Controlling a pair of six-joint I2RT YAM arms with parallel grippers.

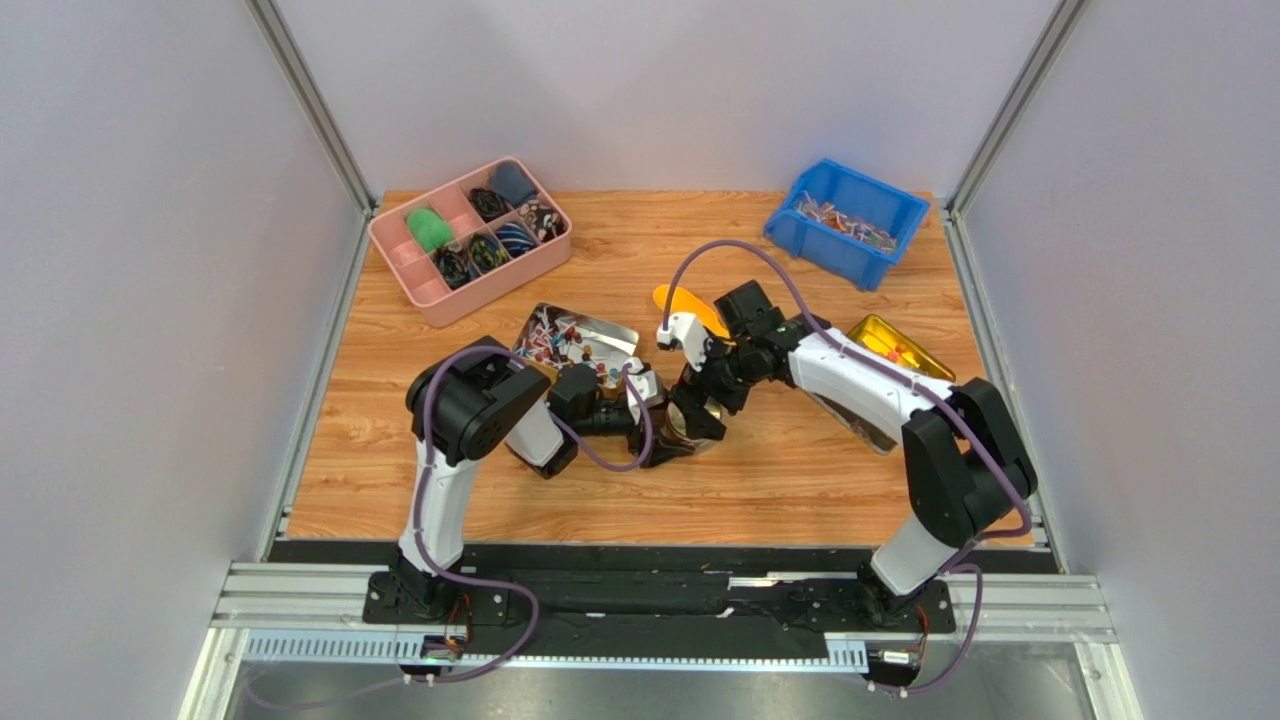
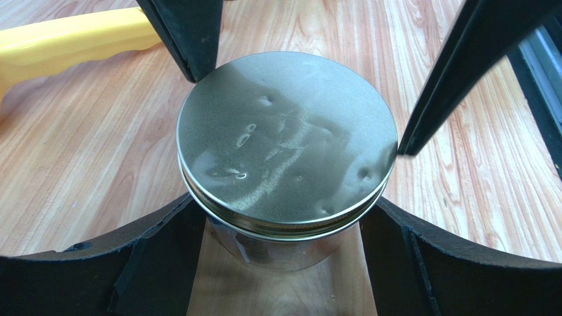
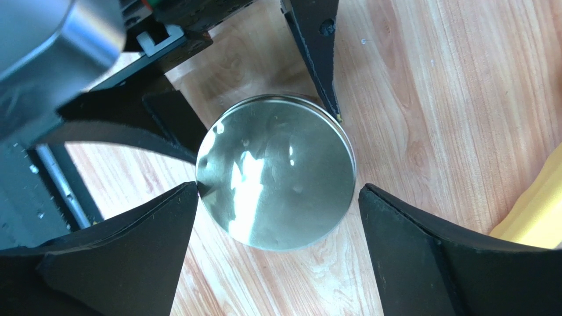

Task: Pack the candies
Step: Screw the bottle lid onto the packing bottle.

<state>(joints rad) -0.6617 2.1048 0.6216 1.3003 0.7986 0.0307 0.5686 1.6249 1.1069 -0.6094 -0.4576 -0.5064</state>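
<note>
A glass jar (image 2: 283,253) with a silver metal lid (image 2: 287,138) stands on the wooden table. My left gripper (image 2: 280,207) is shut on it, one finger against each side just under the lid. From above, my right gripper (image 3: 279,187) straddles the lid (image 3: 277,181). It is open: one fingertip sits at the rim and the other stands a sliver off it. In the top view both grippers, left (image 1: 669,428) and right (image 1: 694,408), meet at the table's middle. The candies (image 1: 559,342) lie on a shiny metal tray (image 1: 601,326) behind the left arm. Dark contents inside the jar are unclear.
A blue bin (image 1: 902,203) at the back right holds more small wrapped pieces. A pink compartment box (image 1: 394,263) stands at the back left. A yellow scoop (image 1: 688,308) lies just behind the jar, and a yellow tin with small candies in it is beside the right arm.
</note>
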